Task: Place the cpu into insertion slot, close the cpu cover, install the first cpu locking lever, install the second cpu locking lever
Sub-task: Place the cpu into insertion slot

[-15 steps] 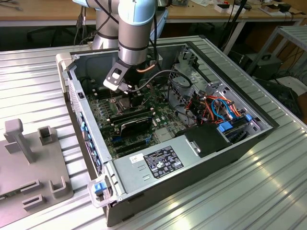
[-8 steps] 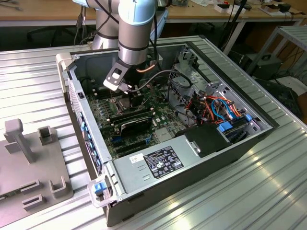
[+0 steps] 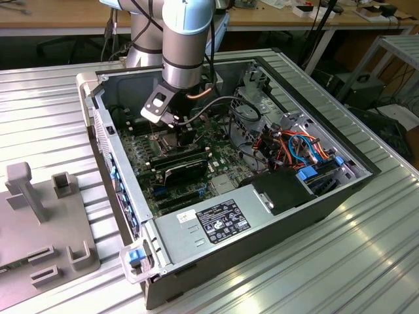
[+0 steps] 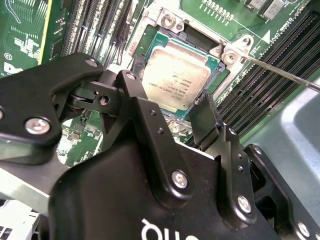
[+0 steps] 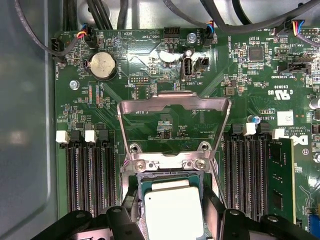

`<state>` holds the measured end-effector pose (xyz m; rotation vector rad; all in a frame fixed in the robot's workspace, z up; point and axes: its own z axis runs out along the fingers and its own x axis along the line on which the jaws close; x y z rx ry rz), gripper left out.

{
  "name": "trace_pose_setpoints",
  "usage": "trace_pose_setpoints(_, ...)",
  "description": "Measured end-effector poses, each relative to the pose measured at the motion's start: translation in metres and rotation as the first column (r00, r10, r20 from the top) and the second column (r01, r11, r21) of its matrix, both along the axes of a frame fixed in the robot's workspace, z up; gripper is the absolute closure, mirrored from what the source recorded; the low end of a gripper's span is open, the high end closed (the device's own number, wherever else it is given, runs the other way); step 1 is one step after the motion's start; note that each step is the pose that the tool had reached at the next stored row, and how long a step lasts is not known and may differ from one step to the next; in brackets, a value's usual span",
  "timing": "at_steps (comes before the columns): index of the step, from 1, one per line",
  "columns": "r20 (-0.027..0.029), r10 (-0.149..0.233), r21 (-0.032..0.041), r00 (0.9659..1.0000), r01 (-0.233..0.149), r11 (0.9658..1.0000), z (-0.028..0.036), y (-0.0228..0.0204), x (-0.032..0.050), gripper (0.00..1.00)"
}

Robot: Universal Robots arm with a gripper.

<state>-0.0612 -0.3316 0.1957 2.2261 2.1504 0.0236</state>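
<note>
Step 1 in hand: gripper (image 5: pixel 172 199) was part open at cpu (image 5: pixel 172 216) edges, cpu sitting in insertion slot (image 4: pixel 159 24). Behind it, cpu cover (image 5: pixel 172 100) stood open, upright. Judged: seating req'd chip flat, square to rim.

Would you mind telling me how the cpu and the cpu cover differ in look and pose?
The cpu is a solid square with a dull metal top; the cpu cover is a windowed silvery frame. The cpu lies flat in the insertion slot; the cpu cover is swung open. Both look metallic.
</note>
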Motion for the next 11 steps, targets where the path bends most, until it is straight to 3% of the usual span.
trace_pose_setpoints(7, -0.0001, 0.0, -0.0001, 1.0, 0.0, 1.0, 0.0002, 0.0, 0.0005, 0.42)
trace_pose_setpoints(11, -0.0028, 0.0, 0.0002, 1.0, 0.0, 1.0, 0.0065, 0.0001, 0.0005, 0.42)
